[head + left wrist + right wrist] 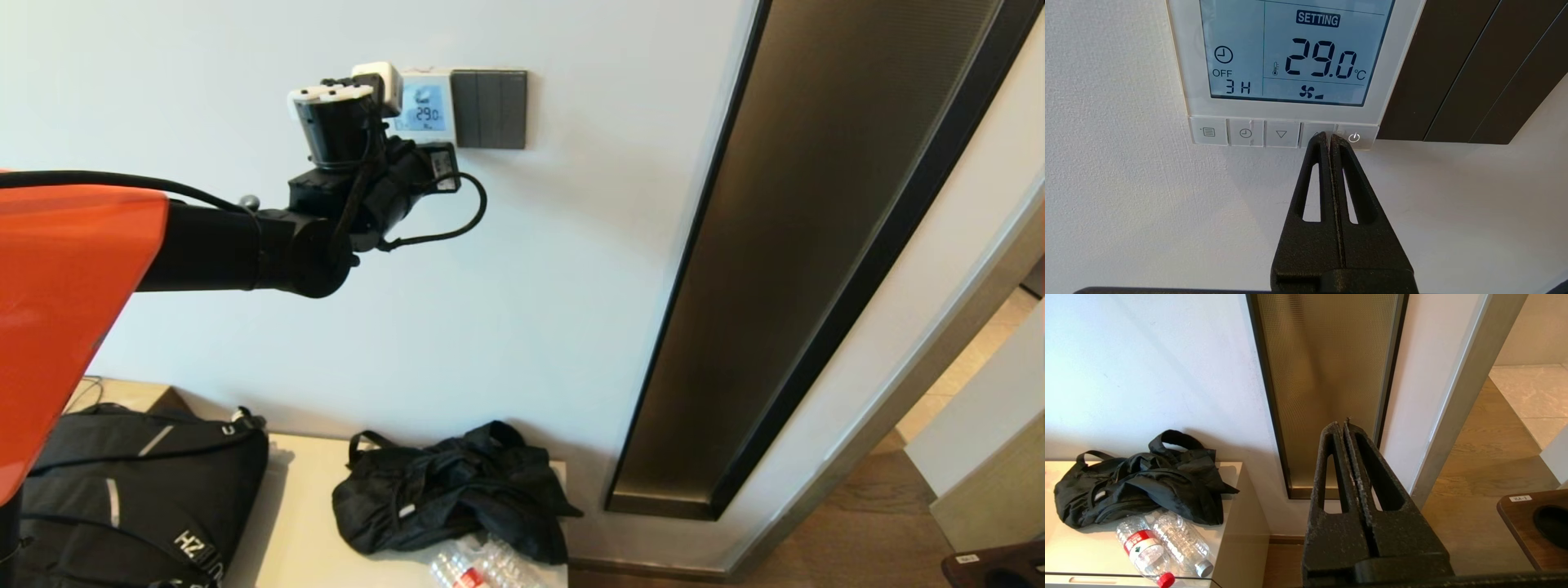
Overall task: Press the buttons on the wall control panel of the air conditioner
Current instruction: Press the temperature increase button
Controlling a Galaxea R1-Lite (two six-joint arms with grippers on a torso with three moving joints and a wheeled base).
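The white wall control panel [426,108] has a lit blue screen [1294,49] reading SETTING 29.0 °C, OFF 3 H. Below the screen runs a row of buttons: menu [1209,132], clock [1245,133], down arrow [1281,134], up arrow [1312,132], power [1354,138]. My left gripper [1330,137] is shut and empty, its tips on the up-arrow button at its border with the power button. In the head view my left arm reaches up to the panel and hides its left part. My right gripper [1343,426] is shut and empty, held low, away from the panel.
A dark triple switch plate [490,109] sits right beside the panel. A tall dark-framed glass strip [784,245] runs down the wall. Below stands a low cabinet [302,523] with black bags [449,490] and plastic bottles [1163,547]. A wooden table corner [1535,526] is at the right.
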